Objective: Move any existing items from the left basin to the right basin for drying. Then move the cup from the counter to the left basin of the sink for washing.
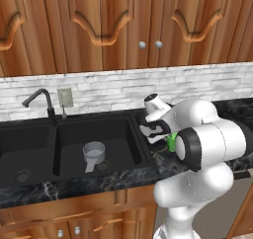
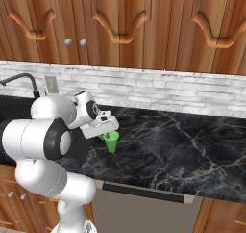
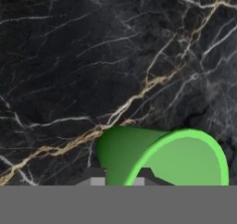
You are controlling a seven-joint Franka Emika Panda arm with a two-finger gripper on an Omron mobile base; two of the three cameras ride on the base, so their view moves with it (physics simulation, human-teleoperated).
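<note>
**Gripper at green cup, transfer to left basin pending**

Gripper [image 2: 109, 130] poised right at the rim of the small bright green tapered plastic cup [image 2: 111, 141], fingertips [image 3: 97, 180] dark and low at 6 o'clock in the hand view, one either side of the cup wall near its mouth. Cannot tell whether clamped on it or merely straddling it; contact hidden by the frame's lower edge. Cup upright on the glossy black marble counter [image 2: 182, 145] with thin white and gold veins, just past the sink's edge, at 3 o'clock from the matte-black right basin [image 1: 118, 134]. Grey translucent round vessel with a short handle [image 1: 93, 153] lying in that right basin, so first stage judged complete. Matte-black left basin [image 1: 24, 149], at 9 o'clock from its twin, bare apart from its drain. Remaining, by judgement: secure the cup, lift, carry across the divider toward 9 o'clock, past the slim black curved faucet [image 1: 39, 102], and lower into the left basin.
</note>
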